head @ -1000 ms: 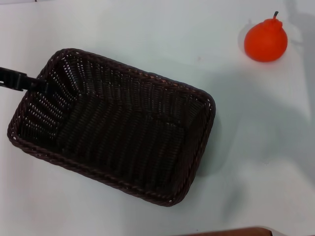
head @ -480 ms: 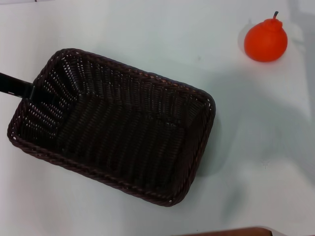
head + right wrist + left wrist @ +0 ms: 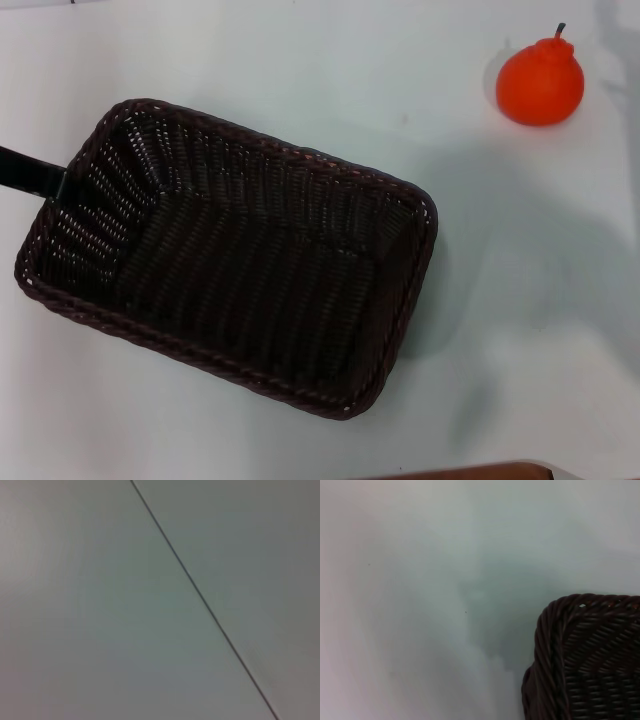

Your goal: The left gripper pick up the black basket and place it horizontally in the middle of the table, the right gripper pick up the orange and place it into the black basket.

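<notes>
The basket (image 3: 228, 256) sits on the worktop (image 3: 300, 70) with its long axis running diagonally, from far-left to near-right, so it is not yet square across the middle. The left gripper (image 3: 30, 172) is at the basket's left short end, touching or just beside the rim; whether its jaws are wide or closed cannot be told. The orange (image 3: 540, 82) lies well apart at the far right, on the right arm's side. The right gripper is not in view, so its jaws cannot be judged.
</notes>
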Robot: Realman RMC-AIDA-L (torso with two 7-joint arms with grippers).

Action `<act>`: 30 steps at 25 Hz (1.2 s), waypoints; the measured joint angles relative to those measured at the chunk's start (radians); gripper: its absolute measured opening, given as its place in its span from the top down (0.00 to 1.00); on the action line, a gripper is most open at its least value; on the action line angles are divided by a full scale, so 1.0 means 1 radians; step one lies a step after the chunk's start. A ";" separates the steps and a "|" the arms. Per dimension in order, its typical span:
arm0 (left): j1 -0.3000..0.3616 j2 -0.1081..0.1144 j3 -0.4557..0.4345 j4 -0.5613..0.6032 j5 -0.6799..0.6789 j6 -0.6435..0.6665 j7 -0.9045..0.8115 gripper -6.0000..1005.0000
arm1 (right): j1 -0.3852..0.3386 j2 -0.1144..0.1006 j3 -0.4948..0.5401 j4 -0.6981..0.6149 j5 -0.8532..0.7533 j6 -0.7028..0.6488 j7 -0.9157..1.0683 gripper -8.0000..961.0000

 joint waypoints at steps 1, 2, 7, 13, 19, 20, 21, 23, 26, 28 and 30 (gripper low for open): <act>0.000 0.000 0.000 0.000 -0.001 0.002 0.000 0.71 | 0.000 0.000 0.002 0.000 0.000 0.002 0.000 0.16; 0.000 0.000 0.000 0.000 -0.003 0.006 0.000 0.72 | 0.000 -0.001 0.004 0.000 0.000 0.003 0.000 0.16; 0.001 0.007 -0.008 0.002 -0.046 0.041 0.009 0.78 | 0.002 -0.002 0.011 0.000 0.000 0.006 0.000 0.16; -0.003 0.040 -0.163 -0.045 -0.176 0.089 0.008 0.82 | 0.004 -0.002 0.015 0.000 0.000 0.009 0.000 0.16; 0.008 0.067 -0.324 -0.114 -0.274 0.107 0.000 0.80 | 0.004 -0.003 0.039 0.000 0.000 0.022 0.013 0.16; 0.012 0.067 -0.352 -0.122 -0.283 0.112 -0.001 0.80 | 0.005 -0.003 0.043 0.000 0.000 0.025 0.019 0.16; 0.015 0.067 -0.367 -0.127 -0.290 0.114 -0.002 0.80 | 0.005 -0.003 0.044 0.000 0.000 0.028 0.023 0.16; 0.027 0.068 -0.394 -0.147 -0.317 0.120 -0.002 0.79 | 0.005 -0.003 0.045 0.000 0.000 0.033 0.028 0.16; 0.045 0.068 -0.407 -0.167 -0.353 0.120 -0.002 0.78 | 0.005 -0.003 0.051 0.000 0.000 0.035 0.029 0.16; 0.056 0.068 -0.417 -0.187 -0.376 0.114 -0.002 0.78 | 0.006 -0.003 0.053 0.000 0.000 0.035 0.029 0.16; 0.067 0.066 -0.436 -0.210 -0.394 0.105 -0.002 0.77 | 0.006 -0.002 0.053 0.000 0.000 0.035 0.029 0.16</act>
